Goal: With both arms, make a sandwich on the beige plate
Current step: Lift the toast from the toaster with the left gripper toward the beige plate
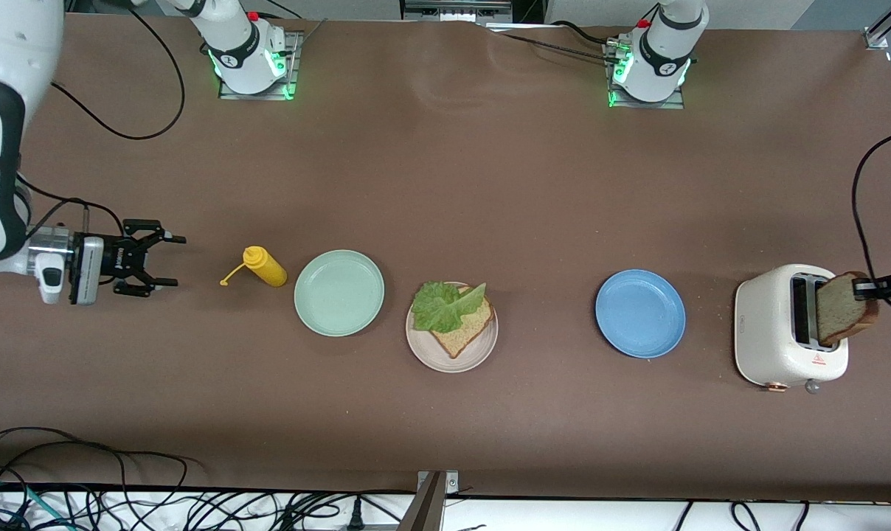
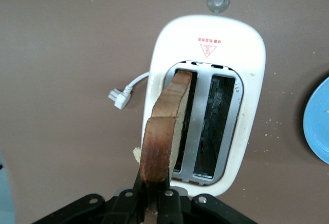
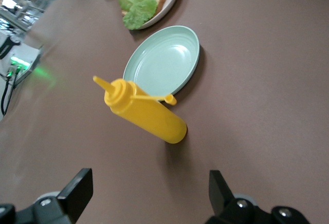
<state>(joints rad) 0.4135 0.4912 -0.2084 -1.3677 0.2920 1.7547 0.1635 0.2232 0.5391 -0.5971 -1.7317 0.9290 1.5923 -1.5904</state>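
The beige plate holds one bread slice with a green lettuce leaf on top; it also shows in the right wrist view. My left gripper is shut on a second bread slice, held upright and partly out of a slot of the white toaster. In the left wrist view the slice stands over the toaster slot, pinched at its lower edge. My right gripper is open and empty, at the right arm's end of the table, beside the yellow mustard bottle.
A mint-green plate sits between the mustard bottle and the beige plate. A blue plate lies between the beige plate and the toaster. The toaster's plug lies on the brown table. Cables hang along the table's near edge.
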